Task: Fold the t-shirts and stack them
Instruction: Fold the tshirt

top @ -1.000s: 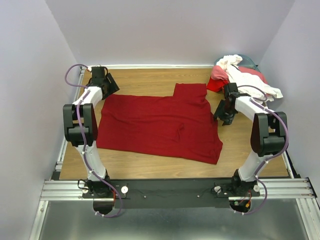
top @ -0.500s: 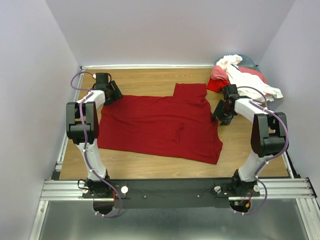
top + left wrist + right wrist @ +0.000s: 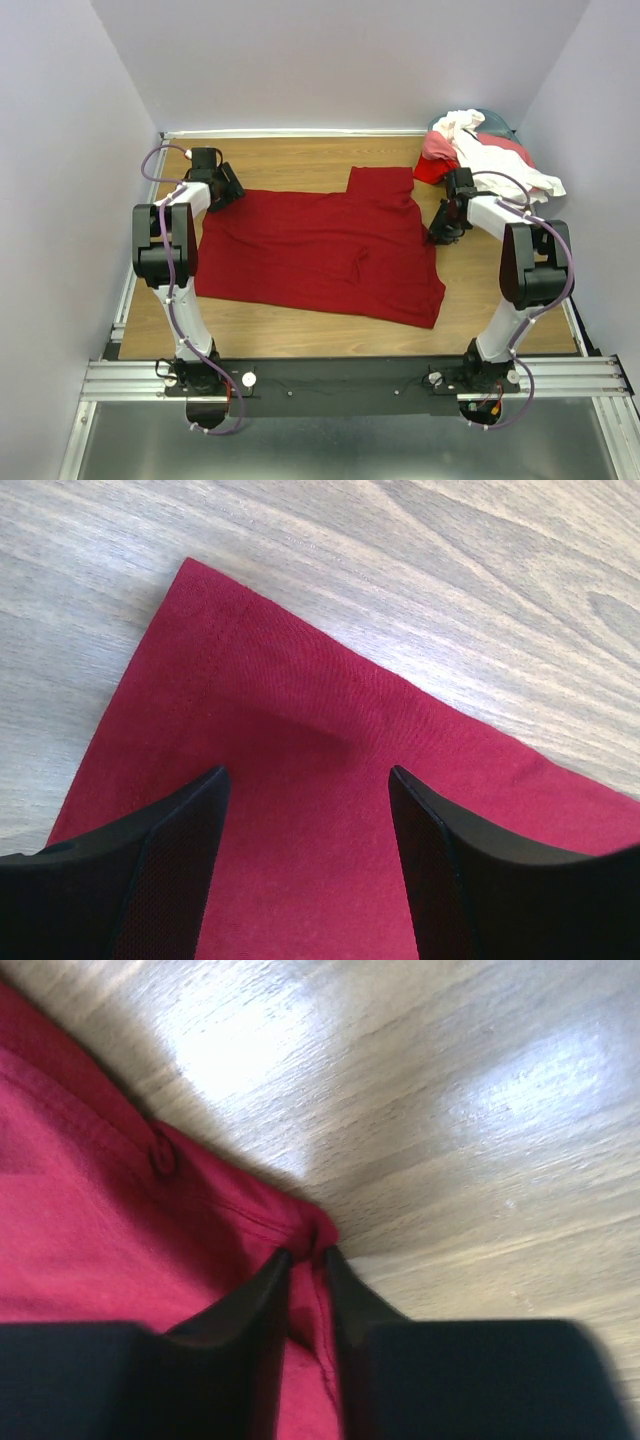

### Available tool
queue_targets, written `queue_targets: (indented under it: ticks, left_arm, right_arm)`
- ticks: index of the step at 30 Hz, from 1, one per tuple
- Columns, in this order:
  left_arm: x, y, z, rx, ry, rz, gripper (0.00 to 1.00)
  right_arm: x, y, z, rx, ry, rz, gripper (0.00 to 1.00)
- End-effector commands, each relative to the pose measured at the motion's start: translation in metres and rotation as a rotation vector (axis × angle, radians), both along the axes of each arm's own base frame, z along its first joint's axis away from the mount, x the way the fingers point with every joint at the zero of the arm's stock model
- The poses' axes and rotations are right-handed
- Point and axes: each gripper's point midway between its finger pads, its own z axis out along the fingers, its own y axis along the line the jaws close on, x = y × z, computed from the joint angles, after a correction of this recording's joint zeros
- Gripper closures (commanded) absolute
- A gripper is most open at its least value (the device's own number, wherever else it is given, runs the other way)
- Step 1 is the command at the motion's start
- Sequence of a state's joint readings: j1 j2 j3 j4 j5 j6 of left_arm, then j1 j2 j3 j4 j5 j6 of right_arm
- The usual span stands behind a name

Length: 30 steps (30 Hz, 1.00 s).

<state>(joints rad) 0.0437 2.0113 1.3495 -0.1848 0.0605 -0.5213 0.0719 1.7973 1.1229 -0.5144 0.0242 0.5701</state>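
A large dark crimson t-shirt [image 3: 320, 250] lies spread flat on the wooden table [image 3: 300, 160]. My left gripper [image 3: 228, 190] hovers over its far left corner, jaws open; in the left wrist view the cloth [image 3: 280, 680] lies flat between the fingertips of the left gripper [image 3: 308, 772]. My right gripper [image 3: 436, 236] is at the shirt's right edge. In the right wrist view the right gripper [image 3: 305, 1252] stands nearly closed, pinching a bunched fold of the red hem [image 3: 100, 1210].
A heap of other t-shirts sits at the back right corner: white [image 3: 500, 160], lighter red-pink [image 3: 436, 155] and teal [image 3: 497, 122]. Walls close in the table on the left, back and right. Bare wood [image 3: 450, 1110] lies right of the shirt's edge.
My right gripper has narrowed onto the shirt's right edge and shifted slightly toward it. The left gripper came down over the shirt's far left corner.
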Motion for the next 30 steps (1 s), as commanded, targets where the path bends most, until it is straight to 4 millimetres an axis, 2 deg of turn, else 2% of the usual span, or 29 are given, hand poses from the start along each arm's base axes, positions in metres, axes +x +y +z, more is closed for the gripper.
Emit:
queue_targets:
  ticks: [1, 2, 6, 13, 15, 16, 20, 23, 25, 26, 29, 30]
  left_arm:
    - [-0.012, 0.0, -0.023, 0.012, 0.061, -0.004, 0.27]
    - [-0.012, 0.001, -0.024, 0.013, 0.061, -0.003, 0.27]
    - [-0.012, 0.003, -0.024, 0.017, 0.067, 0.011, 0.27]
    - [-0.016, 0.005, -0.031, 0.027, 0.089, 0.019, 0.27]
    - [-0.017, 0.005, -0.033, 0.028, 0.093, 0.02, 0.27]
    - [-0.017, 0.005, -0.034, 0.028, 0.095, 0.02, 0.27]
    - [-0.014, 0.005, -0.031, 0.03, 0.084, 0.018, 0.26]
    - [-0.011, 0.006, -0.028, 0.042, 0.076, 0.006, 0.26]
    - [-0.005, 0.008, -0.018, 0.056, 0.06, 0.003, 0.26]
    - [-0.005, 0.009, -0.018, 0.058, 0.06, 0.003, 0.26]
    - [0.001, 0.01, -0.001, 0.066, 0.031, -0.002, 0.26]
    - [0.004, 0.01, 0.011, 0.068, 0.008, -0.003, 0.26]
  right_arm:
    - [-0.005, -0.001, -0.011, 0.002, 0.028, 0.0, 0.81]
    - [-0.005, -0.002, -0.009, -0.004, 0.02, -0.007, 0.89]
    - [-0.014, -0.012, -0.007, -0.028, 0.027, -0.044, 0.95]
    - [-0.022, -0.036, -0.002, -0.057, 0.026, -0.098, 0.97]
    - [-0.02, -0.037, 0.001, -0.062, 0.019, -0.092, 0.97]
    - [-0.021, -0.046, 0.001, -0.068, 0.022, -0.11, 0.97]
    - [-0.018, -0.05, 0.004, -0.077, 0.013, -0.092, 0.96]
    - [-0.013, -0.05, 0.004, -0.083, 0.011, -0.064, 0.92]
    - [-0.009, -0.051, 0.008, -0.088, 0.003, -0.051, 0.82]
    - [-0.007, -0.052, 0.009, -0.089, -0.002, -0.051, 0.82]
    - [-0.002, -0.049, 0.024, -0.077, -0.039, -0.04, 0.63]
    - [-0.001, -0.046, 0.029, -0.064, -0.048, -0.033, 0.51]
